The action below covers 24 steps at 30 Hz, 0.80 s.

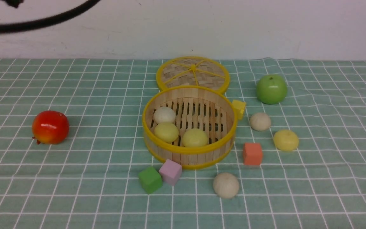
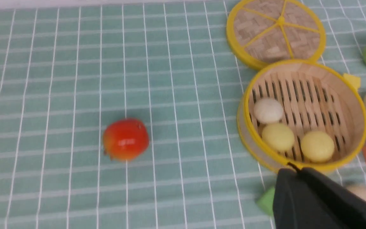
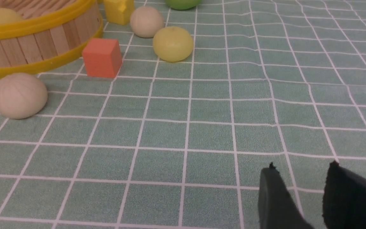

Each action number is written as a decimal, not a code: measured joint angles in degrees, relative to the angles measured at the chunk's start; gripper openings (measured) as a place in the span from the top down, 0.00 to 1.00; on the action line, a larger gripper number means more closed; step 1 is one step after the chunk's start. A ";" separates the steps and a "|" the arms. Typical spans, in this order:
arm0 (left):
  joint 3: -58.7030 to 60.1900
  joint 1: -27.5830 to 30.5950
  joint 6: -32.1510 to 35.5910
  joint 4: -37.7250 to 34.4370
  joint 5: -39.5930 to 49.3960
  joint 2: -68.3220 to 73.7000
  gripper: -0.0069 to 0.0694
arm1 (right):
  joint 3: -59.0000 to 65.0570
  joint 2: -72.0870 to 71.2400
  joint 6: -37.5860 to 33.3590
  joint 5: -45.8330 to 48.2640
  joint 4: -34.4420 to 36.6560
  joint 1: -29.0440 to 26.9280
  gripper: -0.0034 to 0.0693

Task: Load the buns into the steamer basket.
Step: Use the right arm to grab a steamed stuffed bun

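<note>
Spotted three buns [image 1: 195, 137] sitting in the steamer basket [image 1: 189, 158], three more loose on the surface [image 1: 75, 190] off its right side. Pegged the right end effector [image 3: 300, 173] as nearer: half open, empty, closest beige bun [image 3: 19, 95] lying ahead toward the basket. Left end effector [image 2: 293, 169] pinched shut, empty.

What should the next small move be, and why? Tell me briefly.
Probably swing the right gripper toward the near beige bun. Its jaws stand apart and empty over the cloth. That bun is one of three lying outside the steamer basket, and it looks closest to this gripper.
</note>
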 joint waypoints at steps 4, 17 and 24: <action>12.52 0.00 -1.85 -1.54 0.00 -10.98 0.93 | 0.00 0.00 0.00 0.00 0.00 0.00 0.62; 42.47 0.00 -6.45 -14.96 -14.18 -33.91 0.93 | 0.00 0.00 0.00 0.00 0.00 0.00 0.62; 43.74 0.00 -6.14 -13.56 -12.21 -34.05 0.93 | 0.00 0.00 0.00 0.00 0.00 0.00 0.62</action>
